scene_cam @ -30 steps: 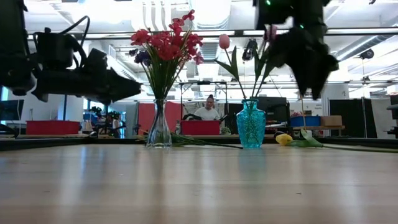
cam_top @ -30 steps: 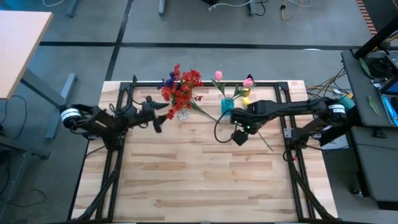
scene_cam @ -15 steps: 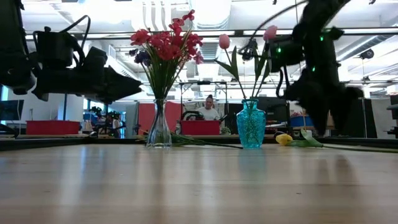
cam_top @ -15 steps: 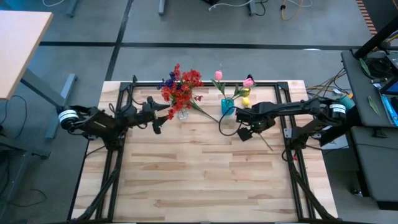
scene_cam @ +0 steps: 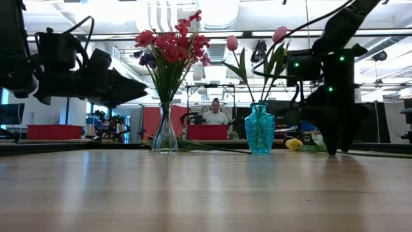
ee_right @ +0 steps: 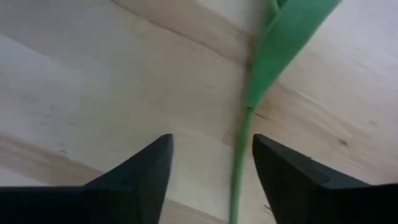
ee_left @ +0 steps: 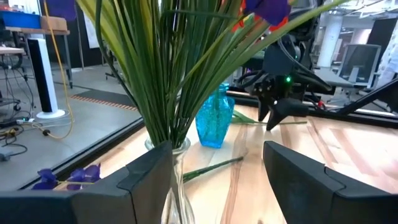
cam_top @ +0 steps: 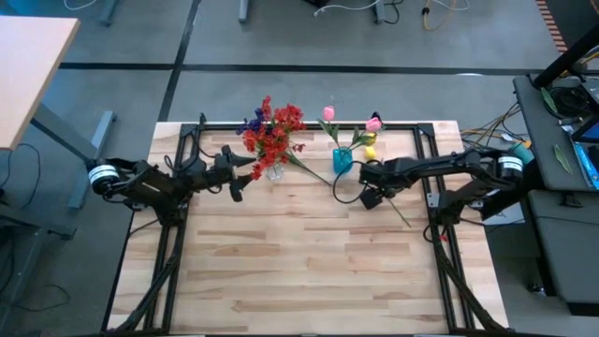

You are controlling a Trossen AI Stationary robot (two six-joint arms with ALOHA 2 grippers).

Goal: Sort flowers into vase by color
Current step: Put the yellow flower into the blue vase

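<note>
Right gripper (ee_right: 208, 180) has dropped to the table right of centre, fingers spread astride a loose green stem (ee_right: 239, 162); left gripper (cam_top: 245, 175) unmoved, open.

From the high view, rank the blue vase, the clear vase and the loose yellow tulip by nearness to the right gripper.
Measured from the right gripper:
1. Blue vase, just behind it, toward the left arm's side.
2. Yellow tulip, lying behind it near the table's back edge; close to the blue vase's rank.
3. Clear vase, far off, by the left gripper.

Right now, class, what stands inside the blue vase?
The blue vase holds pink tulip buds on green stems with leaves. The textured blue glass hides the stem ends inside it, and whether there is water.
</note>
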